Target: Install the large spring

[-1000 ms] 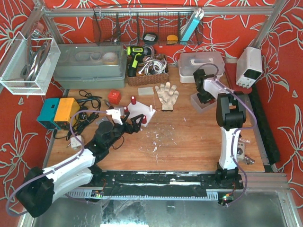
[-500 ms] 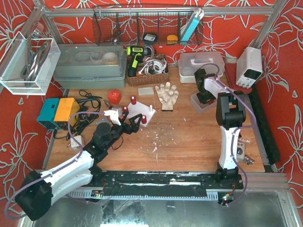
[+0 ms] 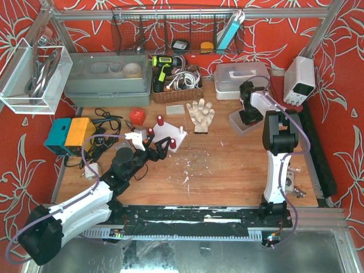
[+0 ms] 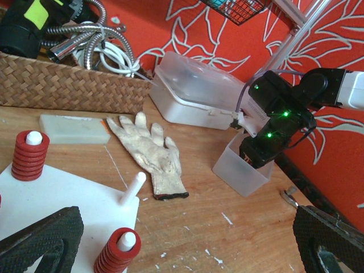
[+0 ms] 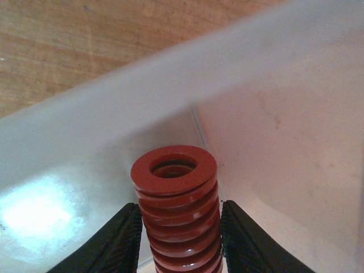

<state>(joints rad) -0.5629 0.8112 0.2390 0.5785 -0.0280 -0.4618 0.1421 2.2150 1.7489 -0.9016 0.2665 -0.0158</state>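
My right gripper (image 3: pixel 248 115) reaches down into a translucent bin (image 3: pixel 238 124). In the right wrist view its jaws (image 5: pixel 178 230) are part open on both sides of a large red spring (image 5: pixel 174 193) that stands upright inside the bin (image 5: pixel 273 108). My left gripper (image 3: pixel 157 151) is open and empty at the near edge of a white peg plate (image 3: pixel 173 135). In the left wrist view (image 4: pixel 182 253) the plate (image 4: pixel 62 199) carries red springs on pegs (image 4: pixel 28 154) (image 4: pixel 116 256) and one bare white peg (image 4: pixel 131 189).
A white glove (image 3: pixel 200 115) lies between the plate and the bin. A wicker basket (image 3: pixel 176 85), a lidded white box (image 3: pixel 242 77) and a grey tub (image 3: pixel 108 79) stand at the back. Teal and yellow boxes (image 3: pixel 69 135) with cables are at the left.
My right wrist has shifted slightly to the right over the bin. My left arm edged a little away from the plate, then stayed still.
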